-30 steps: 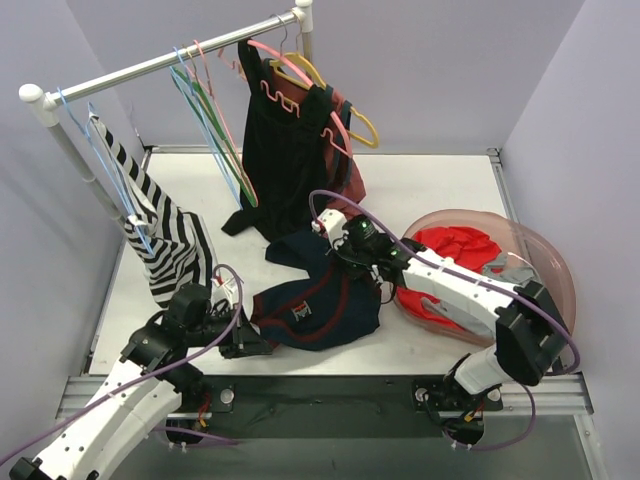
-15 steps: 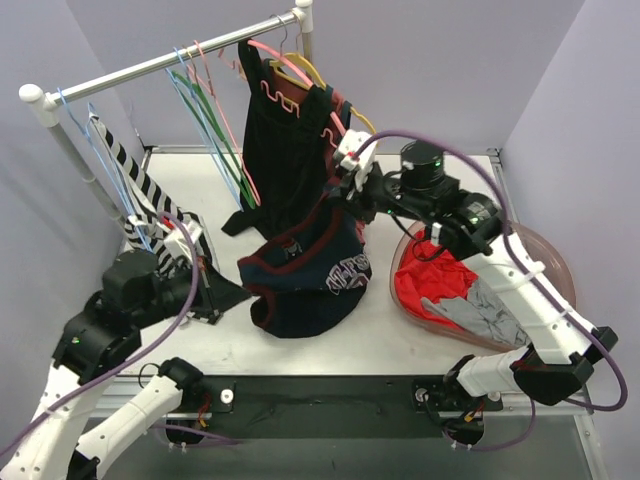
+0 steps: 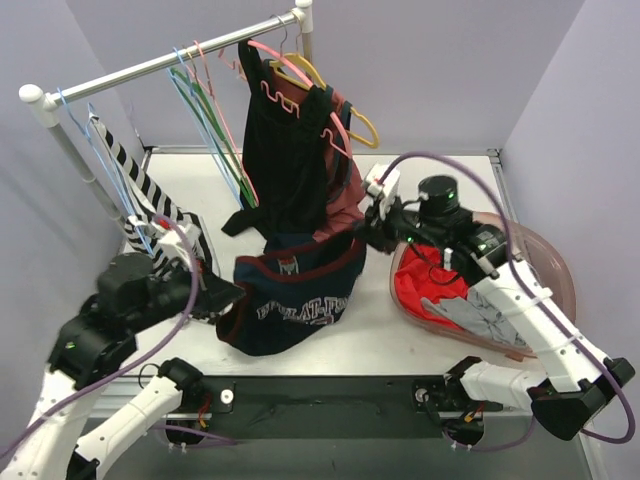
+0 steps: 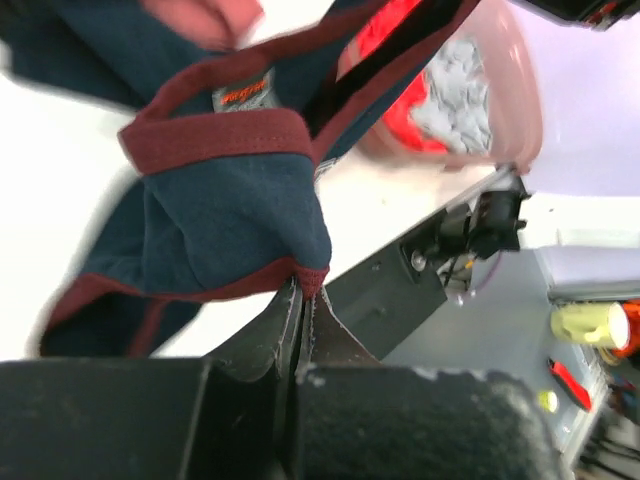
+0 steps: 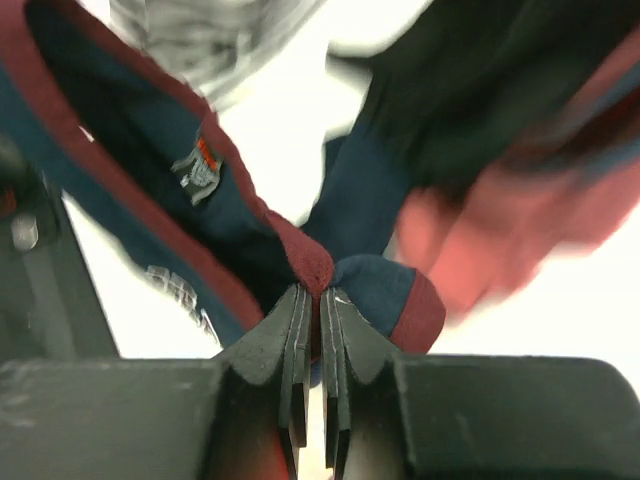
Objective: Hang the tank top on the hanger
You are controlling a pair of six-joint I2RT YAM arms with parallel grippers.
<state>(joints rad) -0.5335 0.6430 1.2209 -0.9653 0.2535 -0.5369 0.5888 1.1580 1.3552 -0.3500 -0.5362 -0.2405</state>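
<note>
The navy tank top [image 3: 290,305] with dark red trim and white lettering hangs stretched between my two grippers above the table. My left gripper [image 3: 226,294] is shut on its red-trimmed edge at the left; the left wrist view shows the jaws pinching the trim [image 4: 303,285]. My right gripper [image 3: 366,232] is shut on the trim at the upper right, as the right wrist view [image 5: 318,285] shows. A thin pink hanger [image 3: 222,115] hangs bare on the rail at the back, apart from the tank top.
The clothes rail [image 3: 160,64] crosses the back left. It carries a black dress [image 3: 285,150], a striped garment [image 3: 160,235], a green hanger [image 3: 205,105] and a yellow hanger [image 3: 366,130]. A pink basin [image 3: 545,255] holding red and grey clothes sits at the right.
Both grippers have lifted the tank top off the table and spread it open. The right gripper rose. The lettering now faces the camera.
</note>
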